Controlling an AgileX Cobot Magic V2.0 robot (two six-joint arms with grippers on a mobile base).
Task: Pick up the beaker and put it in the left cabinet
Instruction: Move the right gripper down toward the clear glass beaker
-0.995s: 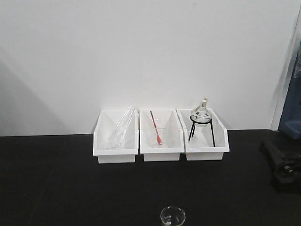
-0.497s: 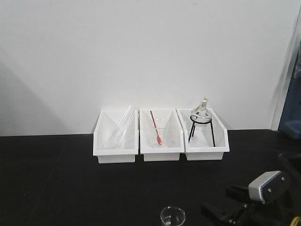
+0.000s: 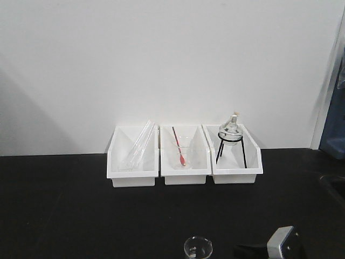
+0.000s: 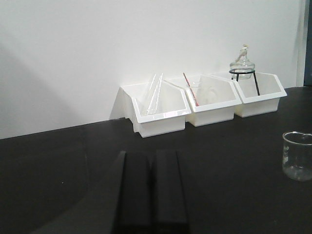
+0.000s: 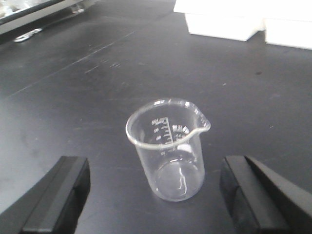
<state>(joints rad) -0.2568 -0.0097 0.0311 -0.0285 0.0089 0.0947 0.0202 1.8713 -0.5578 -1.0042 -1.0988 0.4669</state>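
The beaker (image 5: pixel 168 148), upright on the near table (image 5: pixel 73 87), is ahead of the spread fingers (image 5: pixel 58 195) of the nearer right gripper (image 5: pixel 153 170), while the left gripper (image 4: pixel 152 161) is seen closed, farther left.

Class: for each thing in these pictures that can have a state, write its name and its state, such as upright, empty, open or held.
beaker: upright, empty, not held, on the black table
right gripper: open, fingers still short of the beaker, not touching
left gripper: shut, empty
glass tubes: leaning in a white bin
red-tipped rod: leaning in a second beaker
round flask: upright on its black tripod
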